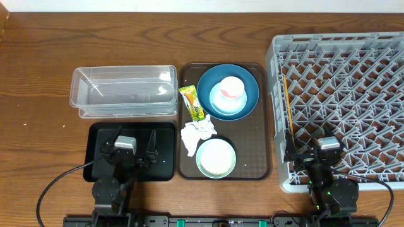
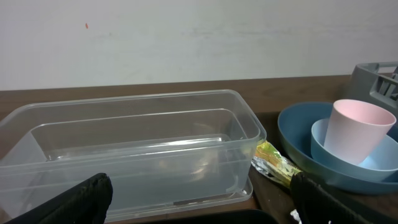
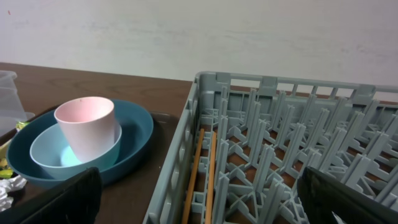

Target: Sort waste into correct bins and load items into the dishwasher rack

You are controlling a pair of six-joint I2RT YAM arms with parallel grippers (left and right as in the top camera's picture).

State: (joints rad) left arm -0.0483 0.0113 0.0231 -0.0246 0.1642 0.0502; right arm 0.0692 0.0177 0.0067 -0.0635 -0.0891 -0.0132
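Tissue (image 1: 197, 133) and wrapper (image 1: 191, 102) lie on the brown tray (image 1: 252, 148) along its left side, the wrapper just behind the tissue. At the tray's far end sits the plate (image 1: 247, 82). The blue bowl (image 1: 221, 108) rests in the plate, and the cup (image 1: 231, 88) stands mouth up in the bowl. The green bowl (image 1: 216, 157) sits at the tray's near end, just right of the tissue. Left of the brown tray, the tub (image 1: 123, 91) stands on the desk (image 1: 38, 63), with the black tray (image 1: 165, 165) in front of it. The rack (image 1: 341, 82) is just right of the brown tray, and two thin brown sticks (image 3: 200, 168) lie along its left wall. The left fingers (image 2: 81, 199) hover over the black tray, spread wide apart and holding nothing. The right fingers (image 3: 348, 196) hang over the rack's near left corner, likewise wide apart and holding nothing.
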